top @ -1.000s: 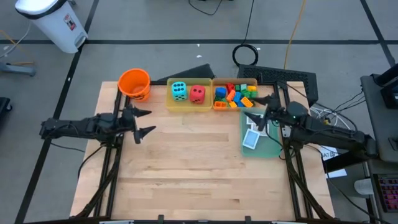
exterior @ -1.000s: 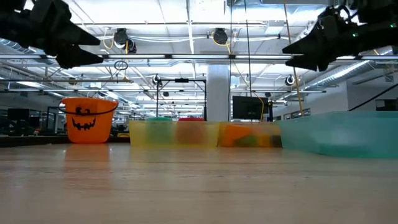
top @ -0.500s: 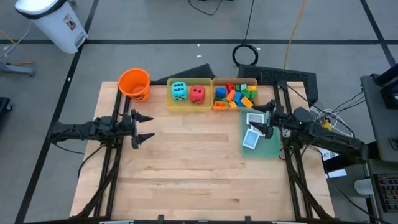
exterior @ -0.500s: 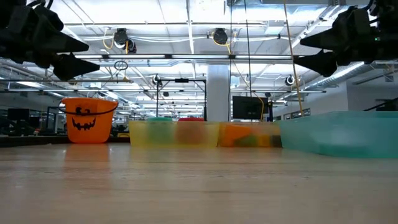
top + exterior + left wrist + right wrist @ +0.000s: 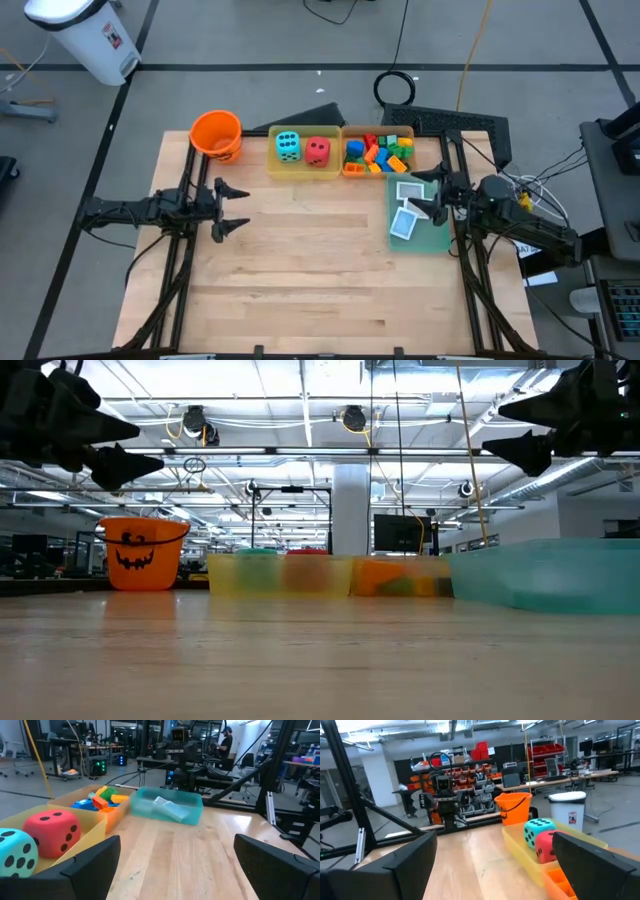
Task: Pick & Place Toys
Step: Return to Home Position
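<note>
Toys sit in trays on wooden table; bright workshop beyond.

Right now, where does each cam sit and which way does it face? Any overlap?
High: overhead, straight down on the table; both arms, left gripper and right gripper open.
Low: table-top height, level across to the orange bucket and yellow tray; grippers in upper corners.
Left wrist: on left arm, past its own fingers toward the green tray and right arm.
Right wrist: on right arm, past its own fingers toward the bucket and left arm.
Shared: both wrist views show cyan die and red die.
</note>
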`<action>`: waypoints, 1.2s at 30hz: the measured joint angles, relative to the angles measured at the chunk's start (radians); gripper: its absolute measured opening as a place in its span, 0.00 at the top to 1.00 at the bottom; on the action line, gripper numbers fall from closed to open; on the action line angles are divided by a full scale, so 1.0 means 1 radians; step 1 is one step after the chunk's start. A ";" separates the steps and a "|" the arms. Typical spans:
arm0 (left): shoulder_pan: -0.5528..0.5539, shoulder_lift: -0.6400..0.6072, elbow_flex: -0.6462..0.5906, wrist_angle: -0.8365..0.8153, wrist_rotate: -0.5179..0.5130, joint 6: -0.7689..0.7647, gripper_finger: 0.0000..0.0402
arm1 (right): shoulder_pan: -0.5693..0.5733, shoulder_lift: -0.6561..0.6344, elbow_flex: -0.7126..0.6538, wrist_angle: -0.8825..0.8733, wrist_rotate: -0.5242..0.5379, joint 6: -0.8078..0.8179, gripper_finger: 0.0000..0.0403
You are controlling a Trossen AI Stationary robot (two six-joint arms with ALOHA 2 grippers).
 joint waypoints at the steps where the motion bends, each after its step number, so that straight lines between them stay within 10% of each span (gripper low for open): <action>1: 0.000 0.000 0.000 -0.001 0.000 -0.001 0.02 | 0.000 0.001 0.000 0.002 -0.004 -0.001 0.09; 36: 0.000 0.000 0.000 0.000 -0.008 0.050 0.02 | 0.004 0.004 -0.150 0.165 -0.153 -0.063 0.09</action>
